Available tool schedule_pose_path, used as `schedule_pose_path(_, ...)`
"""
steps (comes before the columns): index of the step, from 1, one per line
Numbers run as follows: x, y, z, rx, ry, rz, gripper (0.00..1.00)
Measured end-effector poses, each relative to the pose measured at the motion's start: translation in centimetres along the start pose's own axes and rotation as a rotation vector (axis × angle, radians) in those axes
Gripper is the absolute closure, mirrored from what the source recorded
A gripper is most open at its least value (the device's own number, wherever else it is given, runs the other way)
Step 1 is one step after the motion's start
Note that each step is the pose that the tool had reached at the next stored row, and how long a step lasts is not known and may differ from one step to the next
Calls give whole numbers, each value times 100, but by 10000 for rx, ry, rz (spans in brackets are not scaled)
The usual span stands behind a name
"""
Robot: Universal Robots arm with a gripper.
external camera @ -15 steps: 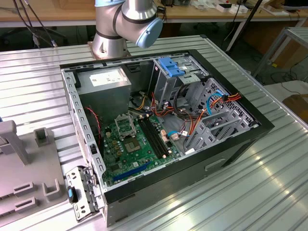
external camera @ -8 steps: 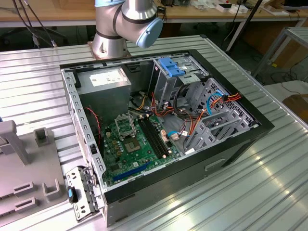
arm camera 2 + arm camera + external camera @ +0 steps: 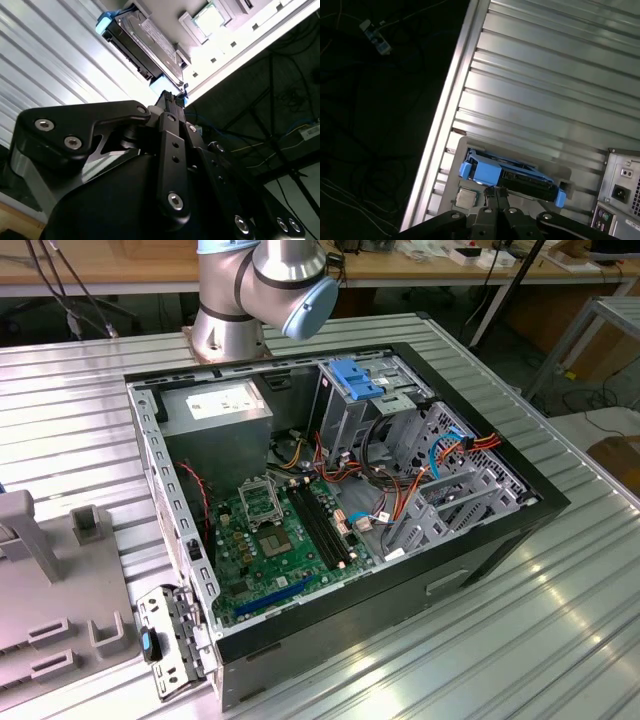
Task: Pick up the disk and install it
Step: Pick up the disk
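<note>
The disk (image 3: 512, 176) is a grey drive with bright blue side rails. It stands on its edge in a grey holder plate (image 3: 461, 150) near the edge of the ribbed metal table. In the second wrist view the disk (image 3: 145, 42) shows from its side. My gripper (image 3: 496, 193) hangs just short of the disk's middle, shut, with nothing between its fingers. In the second wrist view the gripper (image 3: 172, 98) ends close to the disk's blue end. In the exterior view the open computer case (image 3: 330, 490) lies on the table with its metal drive cage (image 3: 352, 390) under a blue plastic top.
A small square chip (image 3: 465, 198) sits in the holder plate beside the disk. The case's rear panel (image 3: 620, 192) stands close by. The table's edge (image 3: 445, 115) drops off to a dark floor with cables. In the case lie a power-supply box (image 3: 215, 405) and a green motherboard (image 3: 275, 535).
</note>
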State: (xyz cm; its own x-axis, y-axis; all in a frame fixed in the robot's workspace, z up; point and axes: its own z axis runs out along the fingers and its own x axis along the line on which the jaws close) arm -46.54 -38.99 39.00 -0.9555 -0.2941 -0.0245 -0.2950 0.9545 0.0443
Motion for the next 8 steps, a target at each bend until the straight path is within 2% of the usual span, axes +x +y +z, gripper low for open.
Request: schedule_pose_path(8,4,1,0,-23,42,-931,89)
